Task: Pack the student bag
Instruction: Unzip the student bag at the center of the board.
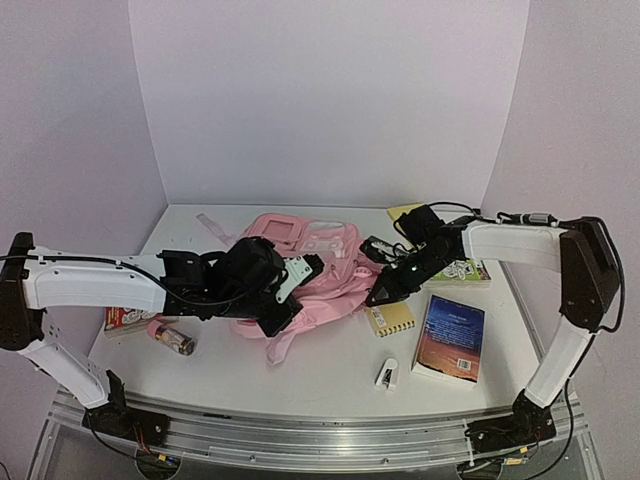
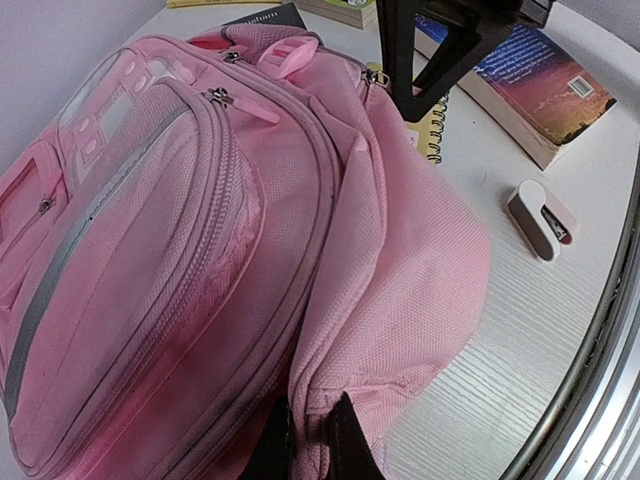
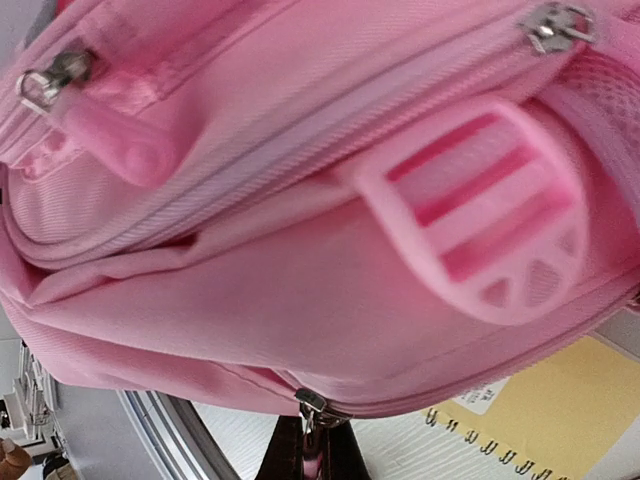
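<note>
The student bag (image 1: 318, 262), a large light-pink backpack, lies in the middle of the table. It fills the left wrist view (image 2: 200, 250) and the right wrist view (image 3: 300, 290). My left gripper (image 1: 283, 318) is at the bag's near edge; in the left wrist view it (image 2: 310, 440) is shut on a fold of the bag's fabric. My right gripper (image 1: 378, 293) is at the bag's right edge; in the right wrist view it (image 3: 316, 452) is shut on a silver zip pull (image 3: 313, 408) of the bag.
A yellow spiral notebook (image 1: 390, 318) lies by the right gripper. A blue book (image 1: 450, 338) and a white stapler (image 1: 387, 374) lie at the front right. More books (image 1: 462, 270) sit behind the right arm. A small book (image 1: 128, 319) and a small jar (image 1: 173, 338) lie at the left.
</note>
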{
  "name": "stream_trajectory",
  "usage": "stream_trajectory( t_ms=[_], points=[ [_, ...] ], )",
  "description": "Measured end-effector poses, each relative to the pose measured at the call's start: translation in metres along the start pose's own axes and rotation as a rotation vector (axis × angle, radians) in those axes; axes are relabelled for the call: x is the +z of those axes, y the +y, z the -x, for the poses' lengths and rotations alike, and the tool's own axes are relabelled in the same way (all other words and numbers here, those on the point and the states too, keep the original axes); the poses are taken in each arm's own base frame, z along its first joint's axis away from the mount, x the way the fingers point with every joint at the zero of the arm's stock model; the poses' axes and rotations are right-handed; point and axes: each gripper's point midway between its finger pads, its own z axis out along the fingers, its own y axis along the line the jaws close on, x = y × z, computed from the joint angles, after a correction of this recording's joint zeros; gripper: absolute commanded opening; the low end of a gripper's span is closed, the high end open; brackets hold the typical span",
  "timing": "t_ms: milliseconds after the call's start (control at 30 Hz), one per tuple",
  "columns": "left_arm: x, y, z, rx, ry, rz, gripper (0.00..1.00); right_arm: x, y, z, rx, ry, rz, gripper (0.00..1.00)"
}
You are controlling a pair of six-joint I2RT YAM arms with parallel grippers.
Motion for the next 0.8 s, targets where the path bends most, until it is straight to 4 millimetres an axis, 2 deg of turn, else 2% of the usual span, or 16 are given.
stream_trajectory(
  t_ms=[200, 333, 467, 800],
  points=[
    [0.002, 0.0, 0.0, -0.039, -0.004, -0.001, 0.0, 0.005, 0.027, -0.003, -0.01, 0.029, -0.005, 0.0],
    [0.006, -0.002, -0.008, -0.073, 0.018, -0.006, 0.0, 0.015, 0.039, -0.012, -0.026, 0.064, -0.052, 0.0],
    [0.012, -0.006, -0.017, -0.096, 0.04, -0.014, 0.0, 0.02, 0.064, -0.011, -0.054, 0.076, -0.043, 0.0],
    [0.016, -0.006, -0.025, -0.142, 0.061, -0.009, 0.0, 0.023, 0.074, -0.014, -0.013, 0.092, -0.058, 0.0]
  ],
)
